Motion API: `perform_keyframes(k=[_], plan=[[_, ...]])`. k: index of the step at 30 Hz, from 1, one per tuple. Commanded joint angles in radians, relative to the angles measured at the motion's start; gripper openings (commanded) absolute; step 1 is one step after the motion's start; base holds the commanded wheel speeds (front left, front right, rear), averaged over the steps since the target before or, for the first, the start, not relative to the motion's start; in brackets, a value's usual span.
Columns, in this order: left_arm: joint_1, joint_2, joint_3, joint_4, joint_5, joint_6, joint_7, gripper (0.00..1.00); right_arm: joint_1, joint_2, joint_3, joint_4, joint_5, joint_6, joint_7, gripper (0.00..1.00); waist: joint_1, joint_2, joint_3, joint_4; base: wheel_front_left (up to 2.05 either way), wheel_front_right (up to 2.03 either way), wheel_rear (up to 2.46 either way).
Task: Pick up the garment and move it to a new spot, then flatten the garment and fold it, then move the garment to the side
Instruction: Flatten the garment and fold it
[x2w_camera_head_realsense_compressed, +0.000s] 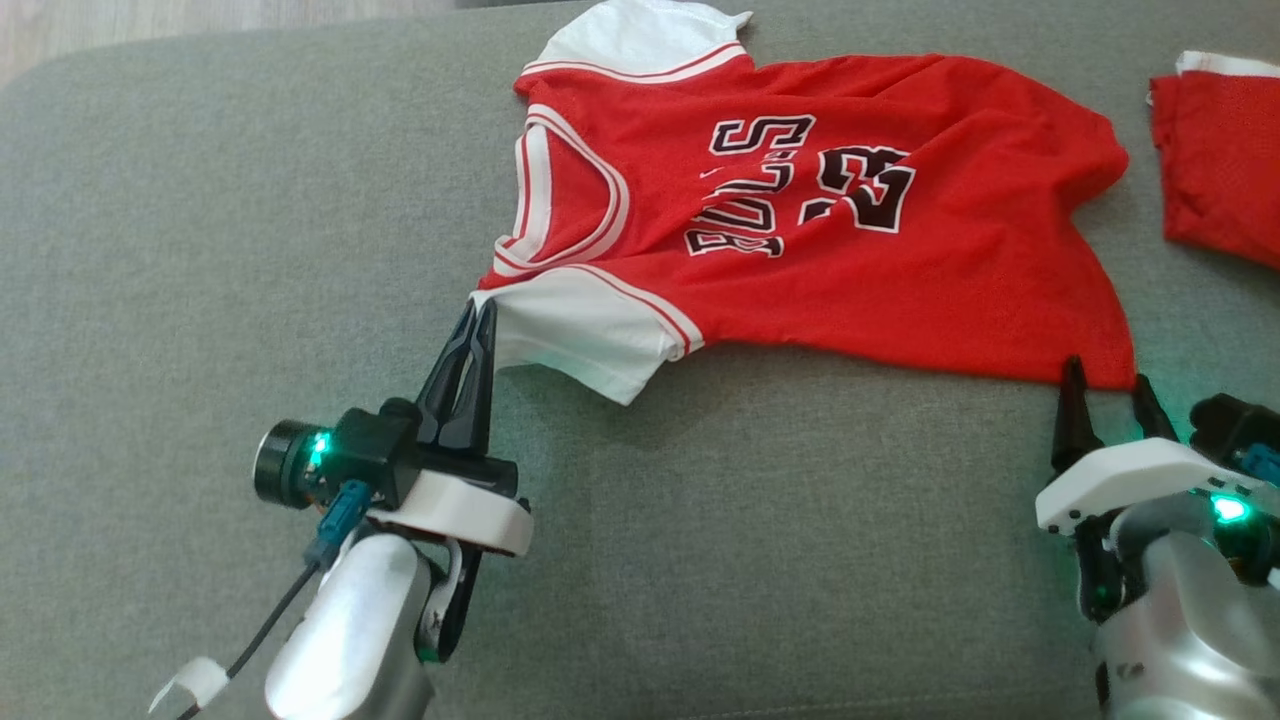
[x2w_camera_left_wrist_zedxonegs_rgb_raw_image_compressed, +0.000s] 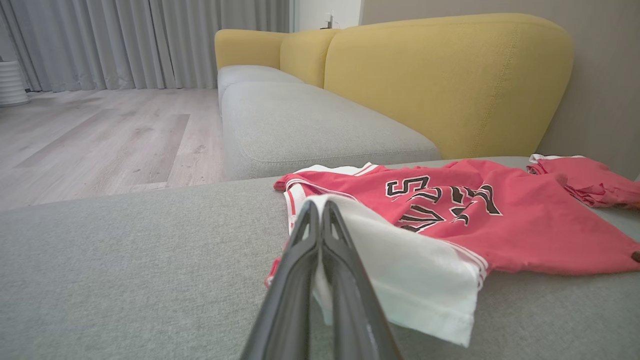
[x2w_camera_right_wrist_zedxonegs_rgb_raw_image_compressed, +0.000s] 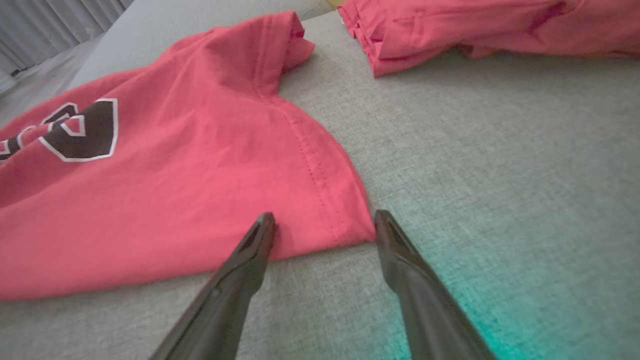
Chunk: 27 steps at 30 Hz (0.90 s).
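Garment (x2w_camera_head_realsense_compressed: 900, 290), count 1, red jersey: lay spread on grey cushion (x2w_camera_head_realsense_compressed: 200, 250) | other red cloth (x2w_camera_head_realsense_compressed: 1220, 170), count 1: lay apart, far right | grippers, count 2 | left gripper (x2w_camera_head_realsense_compressed: 478, 312): fingers together, clamped on white sleeve (x2w_camera_head_realsense_compressed: 570, 335) edge | right gripper (x2w_camera_head_realsense_compressed: 1106, 382): fingers apart, astride hem corner, touched cushion

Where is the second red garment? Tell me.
Head view: the second red garment lies at far right on the grey cushion, apart from the red jersey.
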Motion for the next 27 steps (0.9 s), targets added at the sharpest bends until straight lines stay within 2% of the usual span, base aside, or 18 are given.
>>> perform_keyframes(k=[1,7,8,9,10,14,17,21,22,27], plan=[[-0.018,0.013,0.025,-0.039,-0.001,-0.004,-0.013,0.00,-0.041,-0.004,0.012,0.004,-0.016,-0.002,-0.018,1.00,-0.0001,0.0000,0.004,0.003,0.00,0.00,0.00],[-0.022,0.017,0.019,-0.047,-0.002,-0.006,-0.016,0.00,-0.088,-0.004,-0.042,0.120,-0.068,-0.002,-0.051,1.00,-0.0001,0.0000,0.011,0.009,0.00,0.00,0.00],[-0.023,0.018,0.018,-0.047,-0.003,-0.006,-0.016,0.00,-0.096,-0.004,-0.041,0.139,-0.071,-0.002,-0.056,0.75,-0.0001,0.0000,0.011,0.009,0.00,0.00,0.00],[-0.022,0.018,0.018,-0.047,-0.004,-0.005,-0.017,0.00,-0.104,-0.004,-0.040,0.157,-0.073,-0.002,-0.063,0.24,-0.0001,0.0000,0.010,0.009,0.00,0.00,0.00],[-0.022,0.019,0.018,-0.047,-0.005,-0.003,-0.017,0.00,-0.112,-0.004,-0.036,0.173,-0.076,-0.002,-0.070,0.00,-0.0001,0.0000,0.008,0.008,0.00,0.00,0.00],[-0.016,0.023,0.028,-0.039,-0.014,0.003,-0.019,0.00,-0.147,-0.004,-0.015,0.198,-0.069,-0.002,-0.107,0.00,-0.0001,0.0000,-0.013,-0.002,0.00,0.00,0.00],[-0.011,0.024,0.054,-0.048,-0.041,0.008,-0.023,0.00,-0.160,-0.004,-0.006,0.159,-0.076,-0.002,-0.123,0.00,-0.0001,0.0000,-0.038,-0.010,0.00,0.00,0.00],[-0.022,0.036,0.095,-0.088,-0.069,0.006,-0.029,0.00,-0.166,-0.004,0.063,0.018,-0.054,-0.002,-0.128,0.00,-0.0001,0.0000,-0.078,-0.021,0.00,0.00,0.00],[-0.022,0.036,0.095,-0.088,-0.069,0.006,-0.029,0.00,-0.166,-0.004,0.063,0.018,-0.054,-0.002,-0.128,0.00,-0.0001,0.0000,-0.078,-0.021,0.00,0.00,0.00],[-0.078,0.067,0.153,-0.185,-0.106,-0.004,-0.029,0.00,-0.156,-0.004,0.186,-0.228,-0.042,-0.002,-0.128,0.00,-0.0001,0.0000,-0.126,-0.029,0.00,0.00,0.00]])
